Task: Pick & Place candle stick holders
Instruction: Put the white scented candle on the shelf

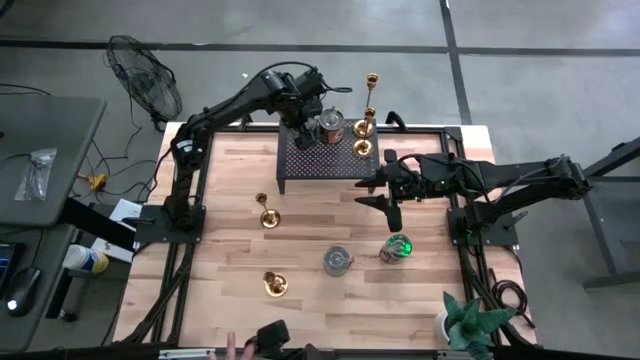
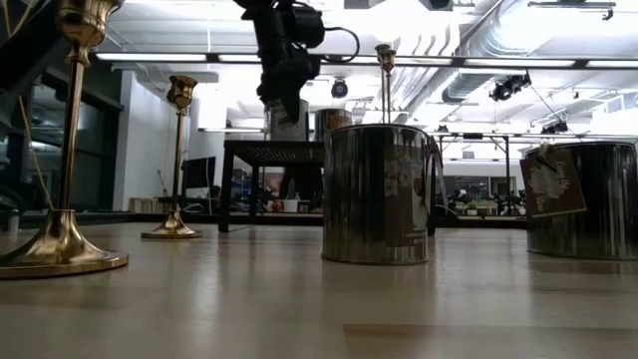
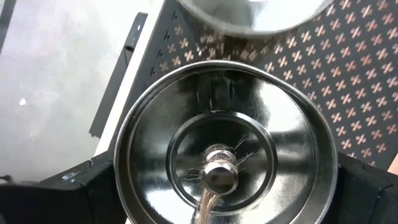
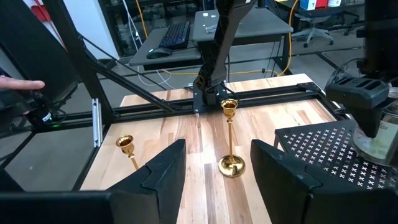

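My left gripper (image 1: 305, 127) is over the black perforated stand (image 1: 315, 165) at the far side, shut on a silvery cup (image 3: 227, 155). A second silvery cup (image 1: 331, 125), a tall slender brass candlestick (image 1: 371, 85) and a short brass one (image 1: 363, 150) stand on the stand beside it. Two brass candlesticks (image 1: 268, 215) (image 1: 275, 285) and two silvery cups (image 1: 338, 262) (image 1: 398, 247) stand on the table. My right gripper (image 1: 385, 195) is open and empty, high over the table right of the stand. In its wrist view (image 4: 217, 180) it faces two brass candlesticks (image 4: 230, 140). My left gripper has the silvery cup between its two fingers (image 3: 84, 186), one on each side of the cup's outer wall (image 3: 124, 180). The fingers come from above, pointing down. The cup is upright, open side up, at the stand's top (image 2: 287, 125). Whether its bottom rests there I cannot tell.
A green potted plant (image 1: 470, 320) stands at the near right corner. A person's hand (image 1: 232, 347) shows at the near edge. A fan (image 1: 145, 75) stands off the table's far left. The middle of the wooden table lies between the loose holders.
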Controlling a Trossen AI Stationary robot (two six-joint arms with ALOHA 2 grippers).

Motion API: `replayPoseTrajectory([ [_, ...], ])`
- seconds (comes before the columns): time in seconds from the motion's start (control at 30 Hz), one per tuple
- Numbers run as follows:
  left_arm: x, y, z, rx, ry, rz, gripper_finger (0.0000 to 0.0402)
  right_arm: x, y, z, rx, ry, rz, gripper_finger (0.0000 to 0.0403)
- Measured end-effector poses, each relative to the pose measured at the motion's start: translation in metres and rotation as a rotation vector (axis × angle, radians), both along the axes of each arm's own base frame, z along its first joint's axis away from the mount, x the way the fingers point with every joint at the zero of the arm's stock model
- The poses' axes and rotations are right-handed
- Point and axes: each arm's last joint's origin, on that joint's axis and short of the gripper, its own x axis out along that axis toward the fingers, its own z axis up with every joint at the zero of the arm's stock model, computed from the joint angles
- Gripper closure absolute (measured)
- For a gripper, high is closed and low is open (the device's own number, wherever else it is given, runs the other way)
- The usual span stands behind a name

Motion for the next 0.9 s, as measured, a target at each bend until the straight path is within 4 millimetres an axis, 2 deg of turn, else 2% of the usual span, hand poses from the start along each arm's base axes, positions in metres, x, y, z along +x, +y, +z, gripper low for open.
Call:
replayPoseTrajectory([
  [0.43, -0.001, 0.0, -0.001, -0.017, 0.004, 0.037, 0.0025, 0.0, 0.0, 0.0, 0.0, 0.0, 0.0, 0.0229],
  [0.63, -0.008, 0.008, -0.001, -0.07, -0.025, 0.089, 0.0005, 0.0, 0.0, 0.0, 0.0, 0.0, 0.0, 0.0229],
  [0.9, -0.012, 0.012, 0.0, -0.101, -0.026, 0.101, 0.0003, 0.0, 0.0, 0.0, 0.0, 0.0, 0.0, 0.0229],
])
